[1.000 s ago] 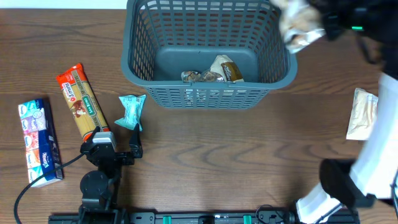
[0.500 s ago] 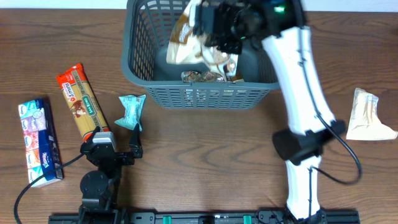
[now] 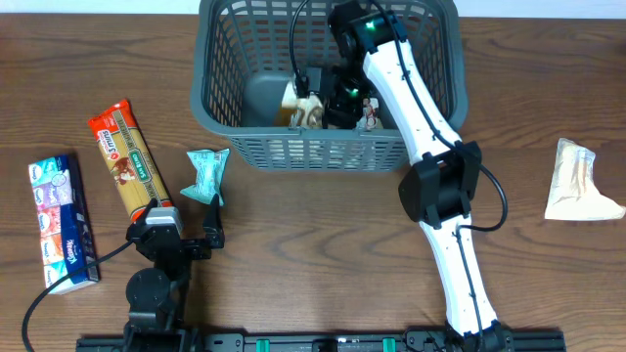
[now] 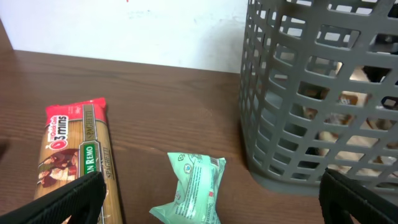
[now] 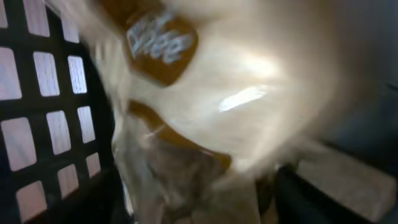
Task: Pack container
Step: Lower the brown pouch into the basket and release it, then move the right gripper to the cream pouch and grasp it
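The container (image 3: 220,108) is a dark grey slotted basket at the back middle of the table; its lattice side (image 4: 292,93) also fills the right of the left wrist view. My right gripper (image 3: 328,96) is down inside it, against a beige packet with a brown label (image 3: 298,103). In the right wrist view that packet (image 5: 236,93) is a blur between the dark fingers of the right gripper (image 5: 199,205), which stand wide apart. My left gripper (image 3: 181,240) rests open near the front left, with a mint-green packet (image 4: 196,186) lying ahead of it.
A red and green spaghetti pack (image 3: 129,161) and a blue tissue pack (image 3: 61,220) lie at the left. The mint-green packet (image 3: 207,176) lies beside the basket's front left corner. Another beige packet (image 3: 577,181) lies far right. More small packets (image 3: 370,112) sit in the basket.
My right arm swung from the basket's right rim into the basket with the beige packet, dropped low, and its jaws have parted. The left arm has stayed still.
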Robot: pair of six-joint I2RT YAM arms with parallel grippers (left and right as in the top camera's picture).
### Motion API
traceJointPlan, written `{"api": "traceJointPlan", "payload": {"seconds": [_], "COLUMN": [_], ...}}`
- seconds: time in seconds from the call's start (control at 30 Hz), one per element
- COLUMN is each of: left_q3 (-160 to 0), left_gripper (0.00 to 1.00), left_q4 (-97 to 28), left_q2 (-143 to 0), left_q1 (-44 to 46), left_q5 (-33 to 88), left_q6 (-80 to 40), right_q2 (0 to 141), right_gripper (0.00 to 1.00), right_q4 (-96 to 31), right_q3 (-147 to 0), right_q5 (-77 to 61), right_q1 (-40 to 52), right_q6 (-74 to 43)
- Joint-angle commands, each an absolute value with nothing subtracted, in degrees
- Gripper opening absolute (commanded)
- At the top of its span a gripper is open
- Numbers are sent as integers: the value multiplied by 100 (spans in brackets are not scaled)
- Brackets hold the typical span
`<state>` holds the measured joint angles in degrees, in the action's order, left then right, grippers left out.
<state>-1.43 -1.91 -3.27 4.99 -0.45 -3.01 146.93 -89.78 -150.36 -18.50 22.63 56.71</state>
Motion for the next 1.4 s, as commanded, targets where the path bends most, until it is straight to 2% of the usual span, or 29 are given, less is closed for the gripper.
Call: {"api": "traceJointPlan", "payload": {"seconds": [0.0,0.2,0.37,0.53,0.6,0.7,0.97,1.2,1.37], "left_q3": [-27,-27,-27,-27,-27,-27,-27,-27,-27], "left_gripper": [99,99,99,98,98,99,99,99,99], "left_q4": [-390,-390,-390,-390,-390,-390,-390,-390,-390], "left_q2": [-327,-327,-327,-327,-327,-327,-327,-327,-327], "left_q1": [517,517,517,517,517,517,517,517,517], "left_q5": [-217,-217,-217,-217,-217,-217,-220,-220,-220], "left_q6": [-333,-336,-336,-336,-336,-336,-336,-333,-333], "right_q2": [14280,13102,11815,10975,10840,10829,10954,10925,10536], "right_gripper": [70,70,72,90,92,91,95,97,97], "right_q4": [-9048,-8847,-8230,-7509,-7638,-8243,-9445,-9732,-9732], "right_q3": [-15150,-15165,-15165,-15165,-15165,-15165,-15128,-14960,-13906], "right_q5": [-1704,-864,-659,-445,-427,-427,-429,-895,-1140], "right_q1": [2167,1879,1214,-191,-882,-1739,-3299,-3911,-3929], "right_q6": [5358,5354,4880,2825,1951,1262,1190,1050,1052]}}
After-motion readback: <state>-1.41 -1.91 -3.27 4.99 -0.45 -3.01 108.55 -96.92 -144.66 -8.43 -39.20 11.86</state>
